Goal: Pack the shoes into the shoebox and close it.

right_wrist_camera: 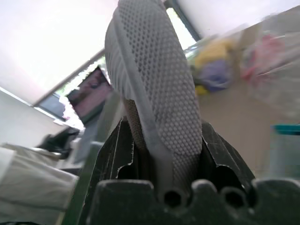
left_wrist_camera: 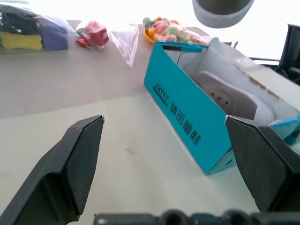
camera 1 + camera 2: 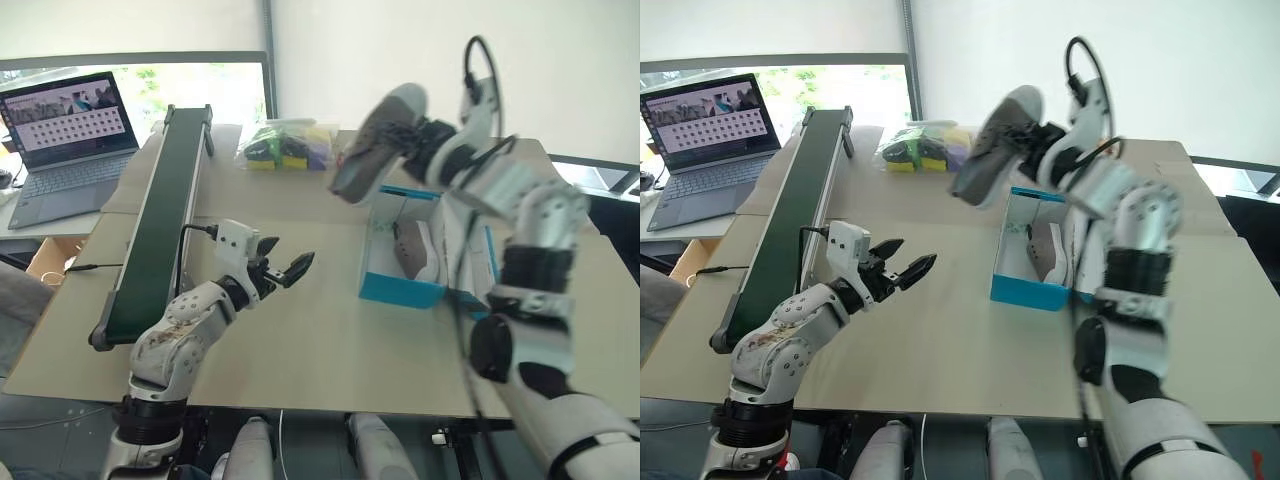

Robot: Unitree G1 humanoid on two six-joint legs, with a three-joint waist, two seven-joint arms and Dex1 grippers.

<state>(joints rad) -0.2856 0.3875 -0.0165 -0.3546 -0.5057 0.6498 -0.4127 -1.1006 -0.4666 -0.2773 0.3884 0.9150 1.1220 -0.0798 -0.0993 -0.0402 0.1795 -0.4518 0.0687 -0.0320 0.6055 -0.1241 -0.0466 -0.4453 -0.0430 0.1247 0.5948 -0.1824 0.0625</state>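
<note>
In the left eye view, the right gripper [image 3: 425,135] was raised above the far end of the bright turquoise-blue cardboard shoebox [image 3: 402,290], its jaws closed on one grey-brown low shoe with a pale grey ridged sole [image 3: 378,140]. That shoe hung tilted in the air, one end pointing left and down. The second grey-brown shoe [image 3: 412,250] lay inside the shoebox, against the white lining. The shoebox stood on the pale wooden table [image 3: 300,330], right of centre. The left gripper [image 3: 288,268] hovered over the table, well to the left of the shoebox, jaws spread wide and empty.

The right eye view showed the same layout, with clear bags of colourful items [image 3: 925,145] at the far side, a long dark green conveyor belt [image 3: 790,215] along the left, and an open grey laptop [image 3: 705,140] beyond it.

In the left wrist view, the black fingers [image 2: 77,159] stood wide apart with nothing between them; the shoebox, black lettering on its side, lay ahead, apart from both.

In the right wrist view, the held shoe's dotted sole rose from between the jaws, clamped on both sides.
</note>
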